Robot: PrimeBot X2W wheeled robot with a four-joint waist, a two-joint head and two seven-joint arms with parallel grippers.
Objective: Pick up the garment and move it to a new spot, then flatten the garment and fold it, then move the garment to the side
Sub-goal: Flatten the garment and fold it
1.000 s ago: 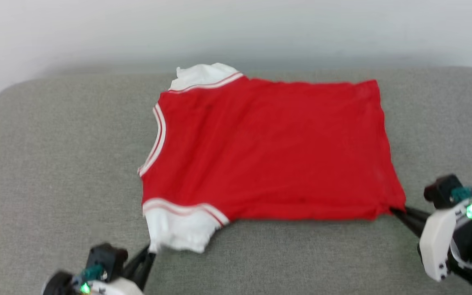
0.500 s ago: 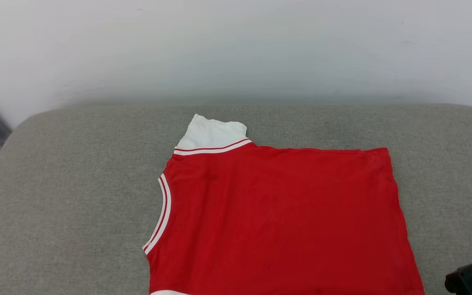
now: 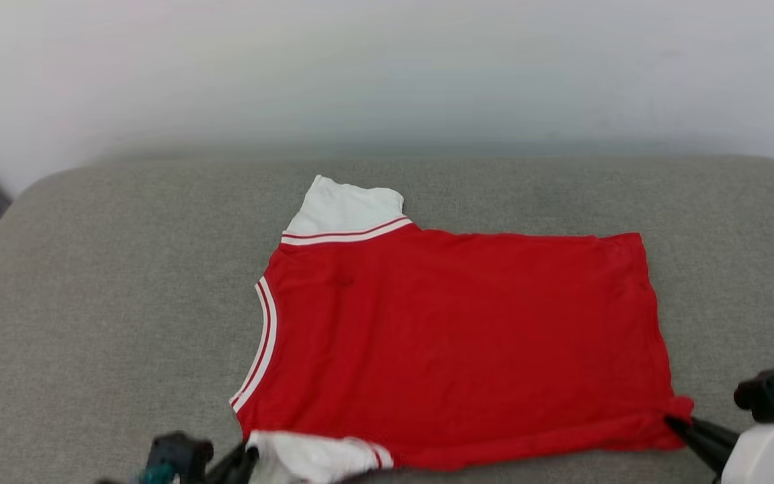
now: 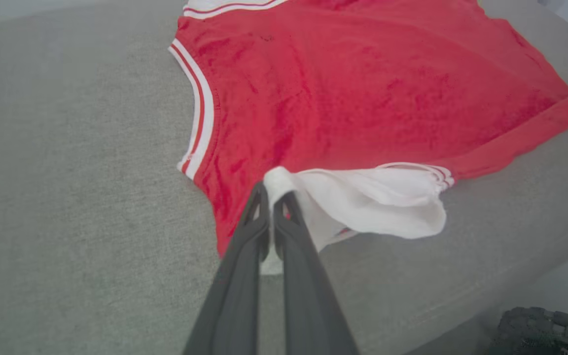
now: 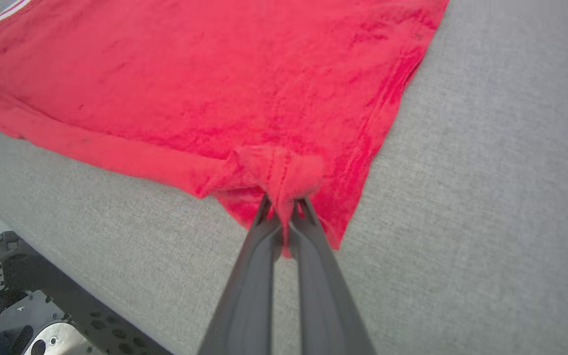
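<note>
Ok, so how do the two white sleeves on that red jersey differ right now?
The far sleeve lies flat and spread on the grey cushion; the near sleeve is bunched and wrinkled. The far sleeve is untouched, while the left gripper is shut on the near sleeve's edge. Shared: both are white, with red-and-white stripe trim where they join the red jersey.

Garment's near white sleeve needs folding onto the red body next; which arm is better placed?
Left. The left gripper is shut on that sleeve; the right gripper pinches a hem corner at the garment other end.
</note>
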